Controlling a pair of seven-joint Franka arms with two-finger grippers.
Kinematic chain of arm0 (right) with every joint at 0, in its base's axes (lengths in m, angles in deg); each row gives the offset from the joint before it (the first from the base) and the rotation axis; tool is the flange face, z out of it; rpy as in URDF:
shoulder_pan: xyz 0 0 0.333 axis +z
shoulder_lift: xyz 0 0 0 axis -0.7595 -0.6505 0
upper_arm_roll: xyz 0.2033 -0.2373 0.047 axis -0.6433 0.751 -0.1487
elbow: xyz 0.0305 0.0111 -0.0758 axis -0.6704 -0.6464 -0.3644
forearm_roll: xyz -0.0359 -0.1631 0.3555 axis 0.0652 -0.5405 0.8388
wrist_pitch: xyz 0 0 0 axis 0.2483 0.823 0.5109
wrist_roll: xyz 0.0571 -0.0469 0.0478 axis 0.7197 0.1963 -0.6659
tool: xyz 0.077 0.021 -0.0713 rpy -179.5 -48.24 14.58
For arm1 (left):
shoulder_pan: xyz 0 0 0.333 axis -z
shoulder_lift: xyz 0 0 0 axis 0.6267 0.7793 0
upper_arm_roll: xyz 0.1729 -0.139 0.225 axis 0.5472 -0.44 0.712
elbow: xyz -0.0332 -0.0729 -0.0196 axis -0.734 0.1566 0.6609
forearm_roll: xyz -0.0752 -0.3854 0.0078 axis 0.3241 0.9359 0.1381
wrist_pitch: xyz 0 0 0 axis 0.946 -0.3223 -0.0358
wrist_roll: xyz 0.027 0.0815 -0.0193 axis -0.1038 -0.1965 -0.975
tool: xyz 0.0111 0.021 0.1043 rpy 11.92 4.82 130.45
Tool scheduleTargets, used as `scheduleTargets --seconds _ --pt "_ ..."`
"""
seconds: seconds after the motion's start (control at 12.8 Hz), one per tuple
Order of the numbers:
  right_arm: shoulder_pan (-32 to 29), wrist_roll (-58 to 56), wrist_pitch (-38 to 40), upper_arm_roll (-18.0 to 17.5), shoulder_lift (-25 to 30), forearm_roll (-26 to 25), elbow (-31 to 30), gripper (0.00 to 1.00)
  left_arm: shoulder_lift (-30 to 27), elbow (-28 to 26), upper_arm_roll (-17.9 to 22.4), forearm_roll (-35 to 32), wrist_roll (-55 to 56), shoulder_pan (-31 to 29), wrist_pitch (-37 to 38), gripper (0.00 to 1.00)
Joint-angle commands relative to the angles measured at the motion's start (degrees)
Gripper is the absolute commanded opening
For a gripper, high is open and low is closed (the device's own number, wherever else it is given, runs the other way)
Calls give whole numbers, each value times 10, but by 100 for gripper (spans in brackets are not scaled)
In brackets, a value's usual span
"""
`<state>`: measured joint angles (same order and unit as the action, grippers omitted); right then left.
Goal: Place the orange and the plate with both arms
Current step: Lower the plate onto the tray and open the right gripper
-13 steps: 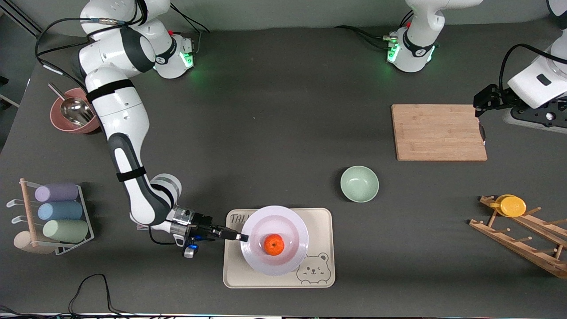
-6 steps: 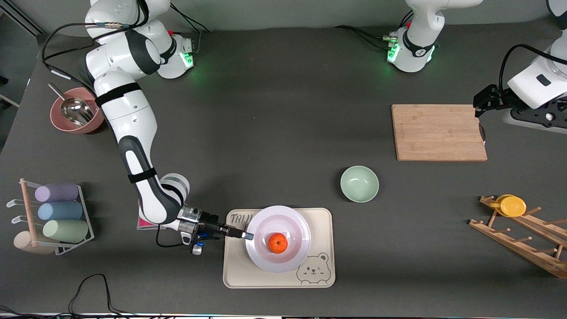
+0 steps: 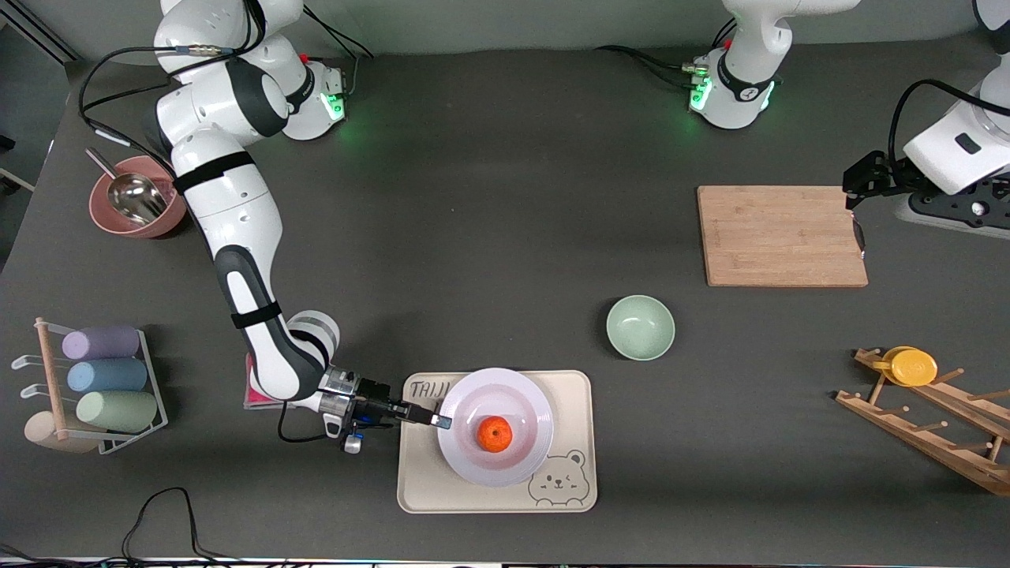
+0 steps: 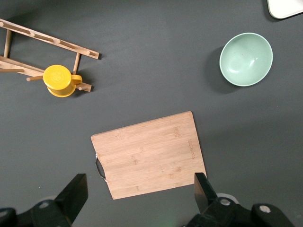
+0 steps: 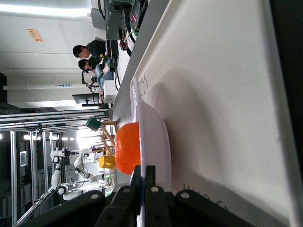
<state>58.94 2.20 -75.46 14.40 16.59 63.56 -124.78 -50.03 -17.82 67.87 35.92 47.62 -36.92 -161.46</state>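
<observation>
- Right tool (image 3: 440, 420) was pinched tight on the rim of the plate (image 3: 521, 465), at the side toward the right arm's end of the counter (image 3: 489, 197).
- In the right wrist view, its two fingers (image 5: 143, 177) were squeezed together on the thin white rim.
- The plate sat flat on the beige bear tray (image 3: 572, 394), close to the front camera.
- The orange (image 3: 495, 433) lay in the middle of the plate.
- Left tool (image 4: 139, 194) hung wide open over the wooden board (image 3: 781, 235), holding nothing, and that arm waited.
- A green bowl (image 3: 640, 326) sat between the tray and the board.
- I think the job was nearly done: orange on plate, plate on tray.
- What was left, I guess, was for the right tool to let go and move away.
</observation>
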Motion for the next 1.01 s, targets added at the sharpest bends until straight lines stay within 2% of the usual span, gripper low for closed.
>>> scheduleTargets --seconds 0.0,0.08,0.39,0.7,0.94 --pt "-3 -14 -2 -2 -16 2 13 30 4 11 2 -8 2 7 5 100" --pt "-4 -16 -2 -1 -16 0 12 34 4 11 2 -9 2 7 4 100" --pt "-10 -10 -2 8 -2 -11 2 35 5 10 2 -8 2 6 5 100" --pt "-27 36 -2 22 48 -97 -31 35 4 8 3 -8 2 3 14 100" --pt "-42 127 -1 23 110 -200 -73 37 4 9 3 -8 4 2 6 100"
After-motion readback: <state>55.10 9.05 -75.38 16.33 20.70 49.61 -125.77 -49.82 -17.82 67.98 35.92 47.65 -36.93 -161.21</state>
